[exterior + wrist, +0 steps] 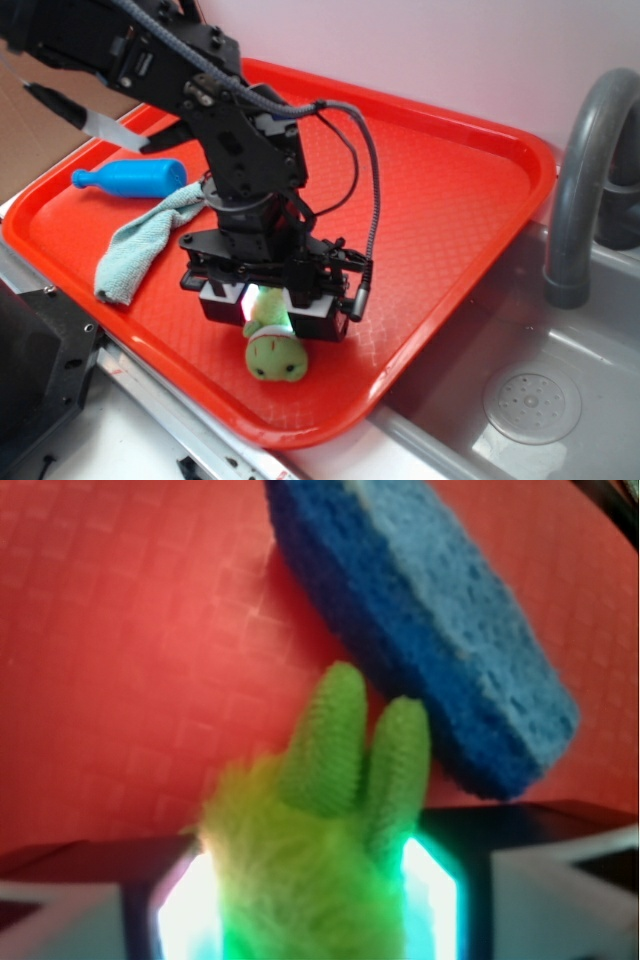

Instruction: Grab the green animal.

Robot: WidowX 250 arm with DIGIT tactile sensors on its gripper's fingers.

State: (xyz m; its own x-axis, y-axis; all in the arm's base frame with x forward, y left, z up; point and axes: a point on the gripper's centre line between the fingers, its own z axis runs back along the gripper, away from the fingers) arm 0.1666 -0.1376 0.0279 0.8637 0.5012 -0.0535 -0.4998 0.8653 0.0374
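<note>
Green animal (pixel 274 348): laid on the red tray (pixel 440 200), lower centre of the exterior frame, head toward the near rim. Gripper (pixel 270 300): lowered over it, pads pressed against its fuzzy body, so a lift appears prepared. Blue sponge (pixel 430 620): seen just beside the feet, upper right of the wrist frame.

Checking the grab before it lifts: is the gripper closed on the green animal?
Shut: the gripper fingers press both sides of the green animal.
</note>
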